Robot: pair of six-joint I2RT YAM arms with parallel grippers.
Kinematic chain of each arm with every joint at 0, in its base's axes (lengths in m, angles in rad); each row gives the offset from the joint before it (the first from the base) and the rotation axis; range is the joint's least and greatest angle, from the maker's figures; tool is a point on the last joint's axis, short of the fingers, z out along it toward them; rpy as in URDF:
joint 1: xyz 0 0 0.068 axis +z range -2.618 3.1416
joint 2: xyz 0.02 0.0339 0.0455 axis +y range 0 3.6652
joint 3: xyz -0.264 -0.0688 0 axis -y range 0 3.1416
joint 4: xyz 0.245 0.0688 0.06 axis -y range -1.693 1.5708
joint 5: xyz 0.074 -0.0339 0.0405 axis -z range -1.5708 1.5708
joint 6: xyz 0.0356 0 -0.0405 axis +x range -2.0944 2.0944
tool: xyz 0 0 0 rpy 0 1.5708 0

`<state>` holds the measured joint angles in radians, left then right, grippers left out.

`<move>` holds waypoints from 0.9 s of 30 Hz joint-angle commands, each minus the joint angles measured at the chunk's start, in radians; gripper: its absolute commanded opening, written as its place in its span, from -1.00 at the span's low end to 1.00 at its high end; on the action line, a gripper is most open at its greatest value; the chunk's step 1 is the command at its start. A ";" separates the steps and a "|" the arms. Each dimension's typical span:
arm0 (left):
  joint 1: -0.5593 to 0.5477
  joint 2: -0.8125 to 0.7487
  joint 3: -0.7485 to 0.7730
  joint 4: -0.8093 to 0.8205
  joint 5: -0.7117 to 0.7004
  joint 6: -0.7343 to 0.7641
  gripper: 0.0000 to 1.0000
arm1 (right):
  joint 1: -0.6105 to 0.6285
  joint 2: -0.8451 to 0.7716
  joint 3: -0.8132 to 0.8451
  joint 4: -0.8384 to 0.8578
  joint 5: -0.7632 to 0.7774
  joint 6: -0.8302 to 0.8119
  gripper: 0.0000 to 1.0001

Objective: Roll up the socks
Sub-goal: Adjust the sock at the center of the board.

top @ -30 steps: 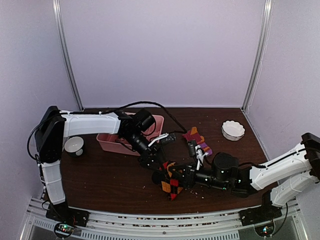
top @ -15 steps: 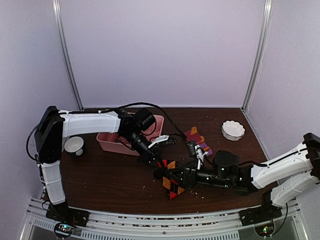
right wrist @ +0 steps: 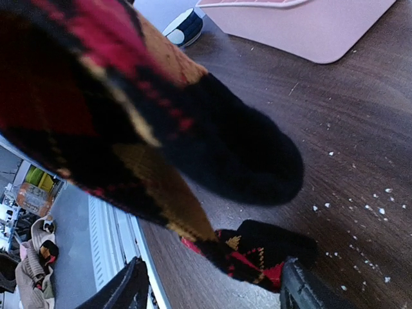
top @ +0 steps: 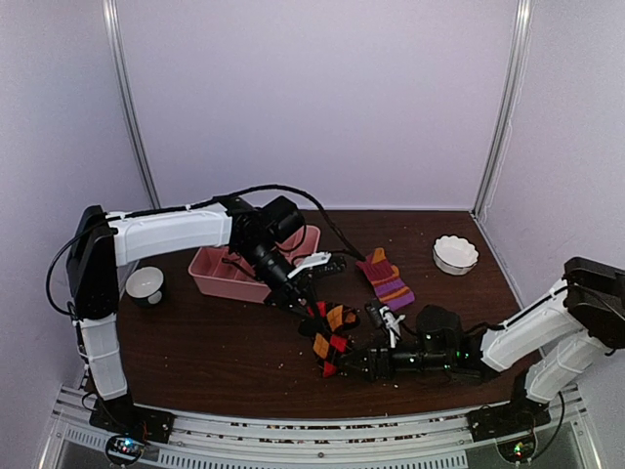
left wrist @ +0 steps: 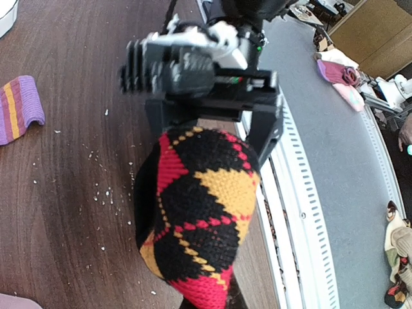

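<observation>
Swapping hands: the right gripper (top: 342, 363) has just sprung open, and the left gripper (top: 305, 305) now clamps the checked sock (top: 328, 330) — so the left arm can carry the rolling on.

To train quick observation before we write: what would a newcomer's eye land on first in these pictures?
First the black, red and orange diamond-patterned sock, pinched by the left hand mid-table and filling both wrist views, with the right hand open at its other end. Next, the purple-and-orange striped sock lying flat just beyond, and the pink tray to the left.
</observation>
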<state>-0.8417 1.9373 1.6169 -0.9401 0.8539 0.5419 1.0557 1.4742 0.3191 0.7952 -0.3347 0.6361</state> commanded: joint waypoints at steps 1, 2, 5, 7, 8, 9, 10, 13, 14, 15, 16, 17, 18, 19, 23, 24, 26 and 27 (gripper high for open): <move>-0.005 -0.022 0.052 -0.050 0.018 0.031 -1.00 | -0.030 0.134 0.064 0.148 -0.184 0.015 0.34; -0.005 -0.020 0.057 -0.050 0.015 0.029 -1.00 | -0.034 0.180 0.076 0.183 -0.214 0.037 0.30; -0.006 -0.018 0.067 -0.050 0.014 0.029 -1.00 | -0.036 0.308 0.076 0.348 -0.254 0.121 0.14; -0.005 -0.015 0.074 -0.050 0.014 0.025 -1.00 | -0.037 0.386 0.062 0.529 -0.255 0.200 0.02; -0.005 -0.013 0.077 -0.051 0.015 0.021 -1.00 | -0.036 0.421 0.058 0.595 -0.258 0.231 -0.03; -0.005 -0.010 0.079 -0.051 0.017 0.018 -1.00 | -0.036 0.450 0.054 0.660 -0.260 0.263 -0.09; -0.005 -0.008 0.082 -0.051 0.017 0.016 -1.00 | -0.035 0.474 0.050 0.718 -0.262 0.290 -0.14; -0.005 -0.006 0.086 -0.050 0.020 0.004 -1.00 | -0.029 0.494 0.031 0.792 -0.246 0.316 -0.29; -0.005 -0.006 0.088 -0.051 0.022 -0.002 -1.00 | -0.023 0.481 0.022 0.782 -0.234 0.304 -0.30; -0.005 -0.006 0.089 -0.049 0.025 -0.011 -1.00 | -0.018 0.463 0.012 0.760 -0.210 0.289 -0.30; -0.005 -0.007 0.089 -0.046 0.028 -0.018 -1.00 | -0.014 0.442 0.005 0.735 -0.195 0.272 -0.31; -0.005 -0.008 0.088 -0.042 0.032 -0.032 -1.00 | -0.009 0.419 0.002 0.696 -0.179 0.255 -0.32; -0.006 -0.011 0.084 -0.033 0.036 -0.045 -1.00 | -0.002 0.396 0.002 0.652 -0.163 0.236 -0.33; -0.005 -0.015 0.078 -0.020 0.039 -0.065 -1.00 | 0.005 0.377 0.004 0.611 -0.146 0.219 -0.36; -0.006 -0.044 0.031 0.035 0.059 -0.141 -1.00 | 0.024 0.355 0.006 0.569 -0.140 0.241 -0.74; -0.005 -0.055 0.014 0.042 0.062 -0.149 -1.00 | 0.030 0.359 0.000 0.594 -0.153 0.269 -0.88; -0.005 -0.083 -0.016 0.044 0.048 -0.152 -1.00 | 0.041 0.373 -0.011 0.629 -0.184 0.321 -1.00; -0.005 -0.096 -0.027 0.043 0.039 -0.153 -1.00 | 0.048 0.377 -0.017 0.641 -0.199 0.342 -1.00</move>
<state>-0.8436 1.9194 1.6321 -0.9340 0.8768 0.4351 1.0813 1.8389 0.3264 1.3903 -0.5049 0.9016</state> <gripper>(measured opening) 0.021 0.016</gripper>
